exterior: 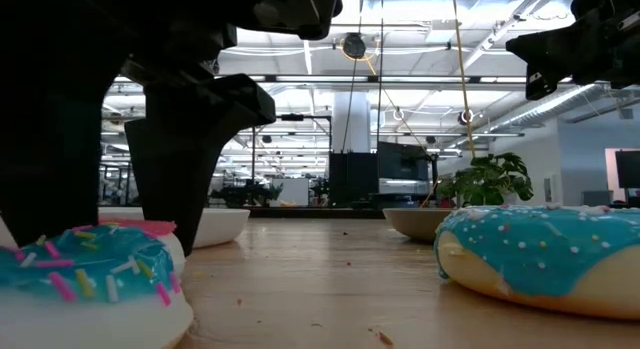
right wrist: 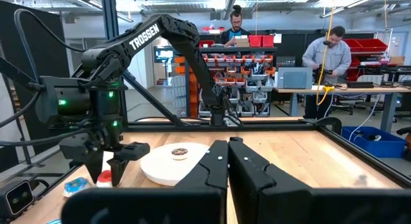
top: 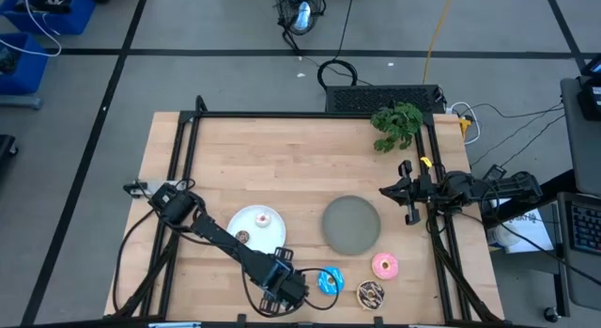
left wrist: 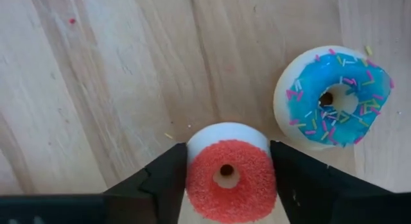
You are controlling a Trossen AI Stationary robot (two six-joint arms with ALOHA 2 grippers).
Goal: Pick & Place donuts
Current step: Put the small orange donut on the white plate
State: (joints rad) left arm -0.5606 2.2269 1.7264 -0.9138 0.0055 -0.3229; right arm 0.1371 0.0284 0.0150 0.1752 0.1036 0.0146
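Note:
A tiny red donut [left wrist: 228, 180] lies flat on the wooden table near its front edge, and my left gripper [left wrist: 228, 161] stands over it, pointing down, shut on it. A tiny blue sprinkled donut [left wrist: 334, 99] lies flat close beside it. Larger blue [top: 330, 281], pink [top: 385, 265] and brown sprinkled [top: 371, 293] donuts lie to the right of it on the table. Two tiny donuts, whitish-pink [top: 264, 218] and brown [top: 242, 236], rest on the white plate [top: 246, 218]. My right gripper [right wrist: 228, 161] waits shut at the table's right edge, above the surface. My left gripper pinches the tiny red donut between its two fingers [left wrist: 160, 182], one on each of two opposite sides of the ring's outer wall [left wrist: 192, 179]. The fingers come from above and point down. The donut lies flat with its red top up, resting on the table.
The grey plate [top: 352, 225] sits right of the white plate, near the table's middle. A green plant [top: 396, 124] stands at the far right corner. A black frame [top: 310, 115] runs round the table. People stand at benches in the room beyond.

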